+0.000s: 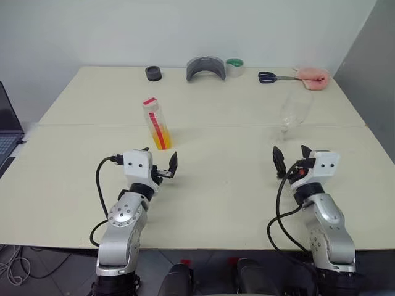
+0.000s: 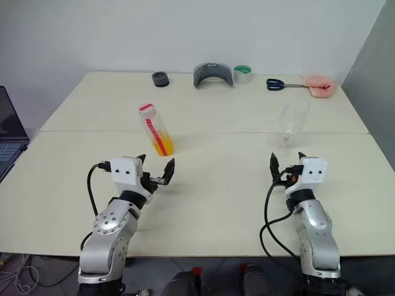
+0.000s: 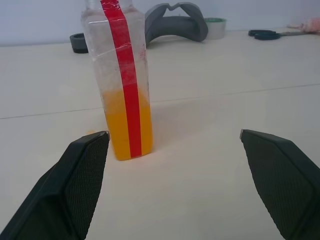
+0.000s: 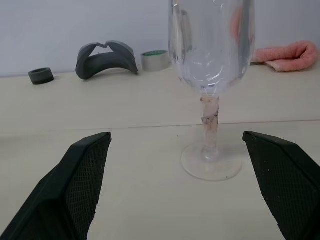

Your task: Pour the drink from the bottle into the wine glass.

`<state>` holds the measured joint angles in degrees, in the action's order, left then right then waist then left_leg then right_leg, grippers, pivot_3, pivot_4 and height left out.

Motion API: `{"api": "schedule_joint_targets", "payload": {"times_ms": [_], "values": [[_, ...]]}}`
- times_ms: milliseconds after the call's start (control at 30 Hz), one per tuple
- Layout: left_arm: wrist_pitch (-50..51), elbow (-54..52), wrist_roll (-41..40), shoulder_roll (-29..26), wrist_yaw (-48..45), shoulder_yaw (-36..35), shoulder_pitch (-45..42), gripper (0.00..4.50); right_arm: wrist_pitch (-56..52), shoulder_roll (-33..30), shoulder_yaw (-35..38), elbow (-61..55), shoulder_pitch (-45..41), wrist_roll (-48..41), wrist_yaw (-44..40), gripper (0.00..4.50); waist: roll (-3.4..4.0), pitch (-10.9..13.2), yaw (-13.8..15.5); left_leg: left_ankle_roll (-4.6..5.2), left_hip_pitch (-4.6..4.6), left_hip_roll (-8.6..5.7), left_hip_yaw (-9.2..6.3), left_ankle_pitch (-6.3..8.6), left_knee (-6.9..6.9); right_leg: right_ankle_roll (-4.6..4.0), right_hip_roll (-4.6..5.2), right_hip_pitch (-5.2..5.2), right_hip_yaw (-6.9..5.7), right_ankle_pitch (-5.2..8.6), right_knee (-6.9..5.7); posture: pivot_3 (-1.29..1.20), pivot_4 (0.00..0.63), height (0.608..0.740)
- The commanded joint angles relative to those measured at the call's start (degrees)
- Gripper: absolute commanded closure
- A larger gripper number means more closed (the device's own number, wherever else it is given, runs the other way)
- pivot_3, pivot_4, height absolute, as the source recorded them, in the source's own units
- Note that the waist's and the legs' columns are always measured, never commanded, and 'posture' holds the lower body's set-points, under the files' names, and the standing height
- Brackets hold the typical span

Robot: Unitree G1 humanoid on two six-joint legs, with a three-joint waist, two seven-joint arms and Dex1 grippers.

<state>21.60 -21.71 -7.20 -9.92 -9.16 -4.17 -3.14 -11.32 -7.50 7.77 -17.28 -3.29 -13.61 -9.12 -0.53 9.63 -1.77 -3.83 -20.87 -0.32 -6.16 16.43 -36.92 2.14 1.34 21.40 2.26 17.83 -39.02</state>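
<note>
1. Head views: bottle (image 1: 157,124) stands upright on the desk (image 1: 222,179), just ahead of the left end effector (image 1: 162,165), held wide, empty
2. Wine glass (image 1: 293,113) stands ahead of the right end effector (image 1: 291,158), also wide
3. Left wrist: drink (image 3: 120,125) is seen filling the bottle's lower part
4. Right wrist: glass seen empty, upright

The bottle (image 1: 157,124) stands upright on the counter (image 1: 222,185), clear plastic with a red label strip and red neck band. The drink (image 3: 125,125), orange-yellow, fills roughly its lower third. At 3 o'clock from it, well apart, the wine glass (image 1: 292,115) stands upright, clear, stemmed, empty.
</note>
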Motion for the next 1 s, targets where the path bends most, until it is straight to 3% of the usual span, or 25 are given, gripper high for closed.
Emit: {"api": "schedule_joint_targets", "payload": {"times_ms": [33, 1000], "values": [[-1.12, -0.59, 1.84, -0.62, 1.37, -0.15, -0.88, 0.01, 1.71, 0.09, 0.36, -0.4, -1.19, -0.37, -0.16, 0.0, 0.0, 0.0, 0.0, 0.0, 0.0, -0.01, 0.01, 0.0, 0.0, 0.0, 0.01, 0.0, 0.01, 0.0, 0.0, 0.0, 0.15, 0.74], [-0.71, 1.39, 2.73, 0.12, 1.64, 0.58, -1.62, 0.01, -0.65, -1.74, 0.03, -1.53, -0.3, -0.65, -1.19, 0.0, 0.0, 0.0, 0.02, 0.0, 0.0, 0.0, 0.0, 0.0, 0.0, 0.0, 0.01, 0.0, 0.0, 0.0, 0.0, 0.0, 0.15, 0.74]]}}
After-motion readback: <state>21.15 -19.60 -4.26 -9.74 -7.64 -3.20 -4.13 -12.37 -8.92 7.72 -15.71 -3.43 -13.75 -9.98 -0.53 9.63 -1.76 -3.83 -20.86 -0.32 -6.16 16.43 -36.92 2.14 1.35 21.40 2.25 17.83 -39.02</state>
